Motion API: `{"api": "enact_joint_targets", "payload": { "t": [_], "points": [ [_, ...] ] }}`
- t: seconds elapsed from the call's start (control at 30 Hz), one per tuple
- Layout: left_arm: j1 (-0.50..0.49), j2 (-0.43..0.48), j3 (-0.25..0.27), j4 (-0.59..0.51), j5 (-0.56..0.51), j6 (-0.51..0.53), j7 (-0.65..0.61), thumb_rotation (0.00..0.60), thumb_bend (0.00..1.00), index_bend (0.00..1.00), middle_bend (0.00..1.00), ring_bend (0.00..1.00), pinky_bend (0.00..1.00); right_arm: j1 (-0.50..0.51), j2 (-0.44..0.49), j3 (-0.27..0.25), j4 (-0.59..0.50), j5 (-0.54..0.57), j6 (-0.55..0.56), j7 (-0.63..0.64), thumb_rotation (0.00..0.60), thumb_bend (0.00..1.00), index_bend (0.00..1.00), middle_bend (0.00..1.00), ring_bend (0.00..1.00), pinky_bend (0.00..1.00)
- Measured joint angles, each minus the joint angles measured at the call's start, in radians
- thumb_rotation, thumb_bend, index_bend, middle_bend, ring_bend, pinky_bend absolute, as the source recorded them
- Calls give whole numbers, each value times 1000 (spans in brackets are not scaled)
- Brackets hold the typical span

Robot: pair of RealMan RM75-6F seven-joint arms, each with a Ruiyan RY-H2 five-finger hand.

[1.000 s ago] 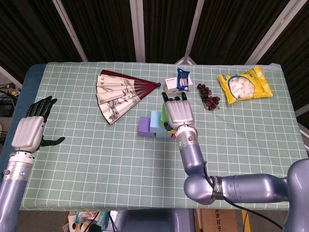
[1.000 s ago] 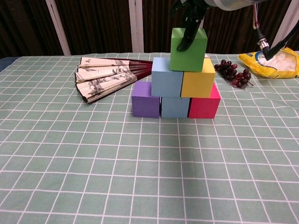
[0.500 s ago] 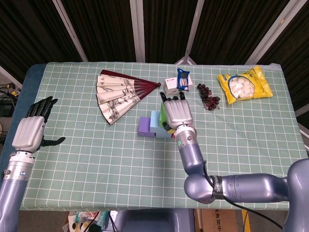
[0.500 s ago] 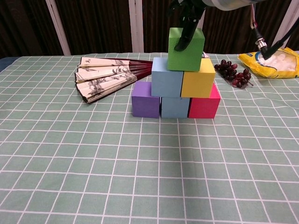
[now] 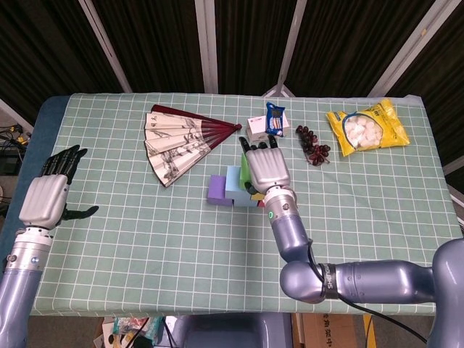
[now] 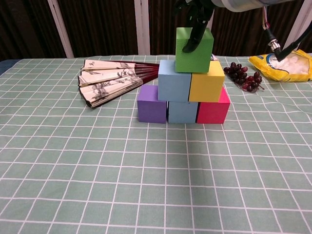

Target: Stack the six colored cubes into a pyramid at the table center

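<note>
- Right hand [image 6: 195, 19] grips the green cube [image 6: 194, 44], which sits atop the light-blue cube [image 6: 174, 80] and yellow cube [image 6: 206, 82] at counter centre.
- Left hand [image 5: 46, 197] is empty, fingers apart, over the counter's left edge.

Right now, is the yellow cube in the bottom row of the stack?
No, the yellow cube sits in the second row, resting on the pink cube and the blue cube below it.

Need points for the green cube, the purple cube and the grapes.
green cube [image 6: 194, 52], chest view, lower front face.
purple cube [image 6: 151, 104], chest view, centre of front face.
grapes [image 6: 243, 76], chest view, middle of the bunch.
</note>
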Motion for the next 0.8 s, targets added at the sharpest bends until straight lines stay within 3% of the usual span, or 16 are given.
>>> {"api": "enact_joint_targets", "payload": {
  "t": [0.8],
  "points": [
    [-2,0,3,-1,-2,-6,-4,600,29,0,0,0,0,7,9,-4,-12,24,13,-2,600,408,0,403,208,0]
  ]
}}
